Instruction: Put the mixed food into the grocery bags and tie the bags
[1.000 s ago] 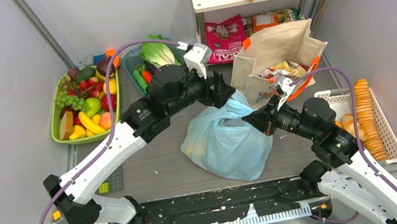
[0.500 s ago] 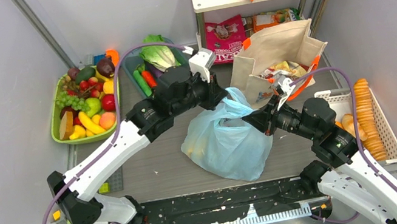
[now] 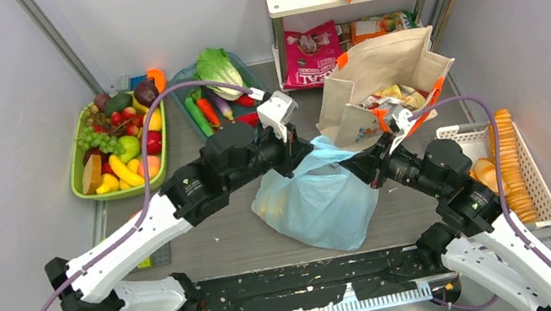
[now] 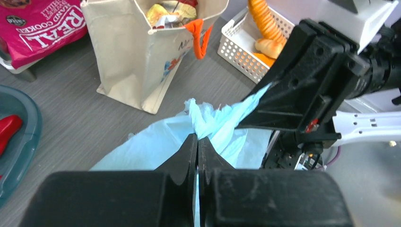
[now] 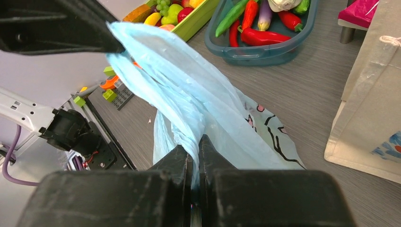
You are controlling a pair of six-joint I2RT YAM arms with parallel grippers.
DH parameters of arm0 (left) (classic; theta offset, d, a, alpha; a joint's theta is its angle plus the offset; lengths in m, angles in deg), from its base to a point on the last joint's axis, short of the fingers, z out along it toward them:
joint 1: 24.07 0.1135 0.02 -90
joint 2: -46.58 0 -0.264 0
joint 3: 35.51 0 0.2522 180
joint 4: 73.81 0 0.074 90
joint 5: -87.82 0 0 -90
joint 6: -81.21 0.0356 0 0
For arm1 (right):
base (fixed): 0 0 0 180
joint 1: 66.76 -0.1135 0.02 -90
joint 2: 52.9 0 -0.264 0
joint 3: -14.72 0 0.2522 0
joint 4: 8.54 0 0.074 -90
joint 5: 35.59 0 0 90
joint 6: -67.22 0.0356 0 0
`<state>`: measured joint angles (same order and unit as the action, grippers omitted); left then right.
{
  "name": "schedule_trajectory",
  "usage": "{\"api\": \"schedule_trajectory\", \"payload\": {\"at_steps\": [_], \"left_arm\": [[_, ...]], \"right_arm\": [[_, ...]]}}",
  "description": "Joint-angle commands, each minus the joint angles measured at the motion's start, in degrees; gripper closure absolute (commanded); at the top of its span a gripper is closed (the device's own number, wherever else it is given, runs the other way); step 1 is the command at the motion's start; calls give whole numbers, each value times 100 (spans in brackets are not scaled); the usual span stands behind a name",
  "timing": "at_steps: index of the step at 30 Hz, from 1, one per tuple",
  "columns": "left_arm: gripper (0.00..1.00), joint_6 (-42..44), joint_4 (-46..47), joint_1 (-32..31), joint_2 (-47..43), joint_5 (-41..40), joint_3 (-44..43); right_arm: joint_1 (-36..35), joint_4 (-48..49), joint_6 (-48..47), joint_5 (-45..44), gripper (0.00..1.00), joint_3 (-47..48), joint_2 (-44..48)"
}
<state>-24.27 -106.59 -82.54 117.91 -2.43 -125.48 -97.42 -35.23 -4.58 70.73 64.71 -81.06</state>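
Thin blue plastic, the bag (image 3: 317, 204) slumps on the surface (image 3: 215, 217) just in front of the tote (image 3: 381, 68): light, limp, slippery, easily torn. The left claw (image 4: 197, 143) pinches one bunched top corner and the right claw (image 5: 195, 144) the other, which are the best holds for knotting.

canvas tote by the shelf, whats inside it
The canvas tote stands open, with crumpled shiny snack packets showing at its mouth, yellow and red among them. Anything deeper is covered by those packets and the tote's walls.
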Motion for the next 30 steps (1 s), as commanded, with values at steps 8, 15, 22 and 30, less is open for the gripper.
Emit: {"api": "schedule_trajectory", "payload": {"at_steps": [8, 15, 22, 30], "left_arm": [[100, -461, 792, -608, -418, -504, 1126], [100, -1012, 1637, -642, 240, -56, 1427], [100, -1146, 2257, -629, 967, -269, 1455], [100, -1495, 3173, -366, 1534, -310, 1434]], "right_arm": [[5, -148, -35, -142, 95, 221, -121], [7, -256, -167, -45, 95, 409, -305], [-2, -456, -404, -107, 95, 656, -404], [-35, -713, -599, -170, 95, 933, -582]]}}
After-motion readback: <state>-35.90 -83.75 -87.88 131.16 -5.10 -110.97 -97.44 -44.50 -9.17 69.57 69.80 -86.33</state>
